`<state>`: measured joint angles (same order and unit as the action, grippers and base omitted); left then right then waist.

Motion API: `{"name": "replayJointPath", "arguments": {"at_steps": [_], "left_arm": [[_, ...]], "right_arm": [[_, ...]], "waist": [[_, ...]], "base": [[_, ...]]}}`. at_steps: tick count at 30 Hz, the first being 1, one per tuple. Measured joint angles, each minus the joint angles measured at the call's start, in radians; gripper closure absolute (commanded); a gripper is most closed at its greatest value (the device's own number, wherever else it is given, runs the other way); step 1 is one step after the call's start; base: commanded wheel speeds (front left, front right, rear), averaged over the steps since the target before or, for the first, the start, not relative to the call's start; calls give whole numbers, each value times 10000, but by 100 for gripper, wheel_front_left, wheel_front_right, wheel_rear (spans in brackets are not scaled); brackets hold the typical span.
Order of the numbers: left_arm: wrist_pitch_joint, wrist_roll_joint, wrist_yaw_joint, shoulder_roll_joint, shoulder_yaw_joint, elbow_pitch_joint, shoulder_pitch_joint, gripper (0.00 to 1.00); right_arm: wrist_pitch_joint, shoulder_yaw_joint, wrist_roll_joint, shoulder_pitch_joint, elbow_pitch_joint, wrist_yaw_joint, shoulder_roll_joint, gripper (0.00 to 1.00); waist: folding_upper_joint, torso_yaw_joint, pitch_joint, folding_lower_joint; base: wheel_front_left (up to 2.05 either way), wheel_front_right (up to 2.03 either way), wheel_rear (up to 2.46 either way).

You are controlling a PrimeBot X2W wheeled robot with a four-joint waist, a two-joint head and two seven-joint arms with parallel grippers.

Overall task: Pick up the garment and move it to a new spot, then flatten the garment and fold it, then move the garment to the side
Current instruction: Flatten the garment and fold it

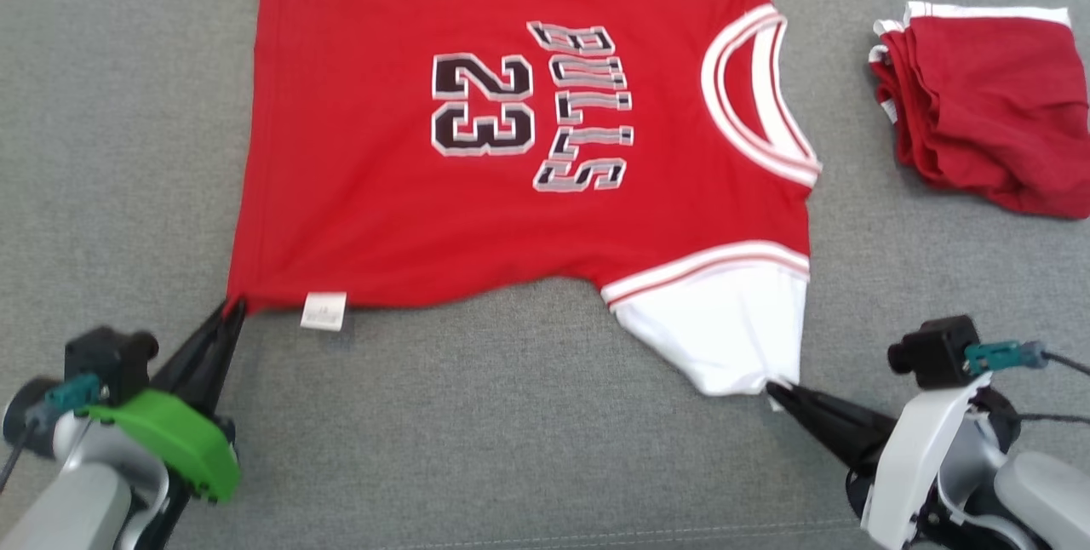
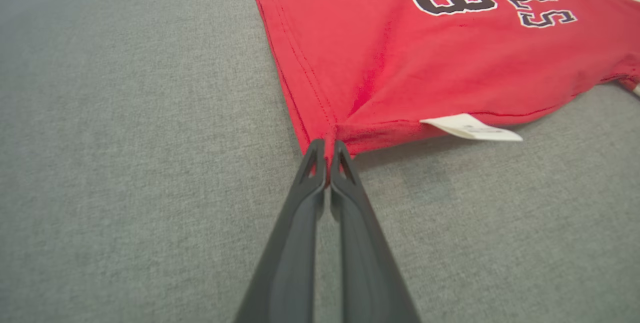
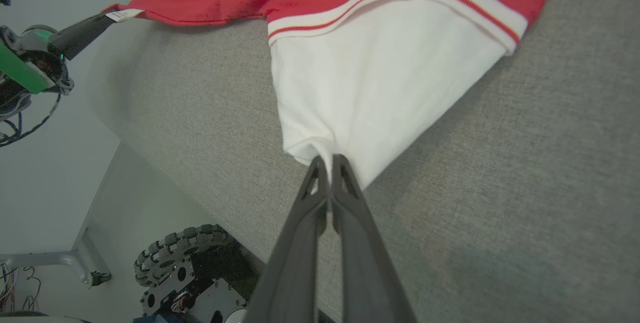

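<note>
The garment (image 1: pixel 511 158) is a red jersey with white sleeves, "BULLS" and "23" on it, lying spread flat on the grey surface. My left gripper (image 1: pixel 234 306) is shut on its near hem corner, beside a white label (image 1: pixel 324 311). The left wrist view shows that pinched red corner of the garment (image 2: pixel 400 63) between the tips of the left gripper (image 2: pixel 327 149). My right gripper (image 1: pixel 773 390) is shut on the tip of the near white sleeve (image 1: pixel 732 329). In the right wrist view the white sleeve (image 3: pixel 370 78) bunches into the closed right gripper (image 3: pixel 326 163).
Another folded red garment (image 1: pixel 988 107) lies at the far right of the grey surface (image 1: pixel 511 448). The surface's near edge (image 3: pixel 165 163) drops to the floor, where the robot's wheeled base (image 3: pixel 190 268) stands. Bare grey fabric stretches left of the jersey.
</note>
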<state>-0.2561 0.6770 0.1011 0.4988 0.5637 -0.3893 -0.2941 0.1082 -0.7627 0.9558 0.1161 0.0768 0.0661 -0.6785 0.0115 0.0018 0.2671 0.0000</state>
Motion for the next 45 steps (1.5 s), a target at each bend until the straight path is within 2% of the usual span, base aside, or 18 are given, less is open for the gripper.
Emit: {"name": "replayJointPath", "arguments": {"at_steps": [6,13,21,29,36,40,45], "left_arm": [[0,196,0,140,-128,-153,1153,100],[0,364,15,-226,-439,104,1195,100],[0,301,75,-422,-732,98,1194,100],[0,278,84,-479,-863,-305,1207,100],[0,278,102,-867,-1024,-518,1206,100],[0,282,142,-809,-1095,-556,1202,100],[368,293,207,-430,-953,-447,929,100]], "right_arm": [[42,-130,155,-594,504,-65,-75,100],[92,-81,127,-894,729,-410,-424,100],[261,-153,25,-915,754,-589,-589,100],[261,-224,-115,-926,541,-594,-343,100],[228,-265,-196,-846,293,-593,86,100],[-19,38,-109,-817,378,-606,161,100],[-15,522,56,-218,773,-662,-79,100]], "waist": [[0,41,-604,0],[0,134,-598,0],[0,110,-399,0],[0,16,-341,0],[0,21,-299,0],[0,62,-297,0],[0,118,-126,0]], "base": [[0,0,0],[0,0,0],[0,0,0],[0,0,0],[0,0,0],[0,0,0],[0,0,0]]}}
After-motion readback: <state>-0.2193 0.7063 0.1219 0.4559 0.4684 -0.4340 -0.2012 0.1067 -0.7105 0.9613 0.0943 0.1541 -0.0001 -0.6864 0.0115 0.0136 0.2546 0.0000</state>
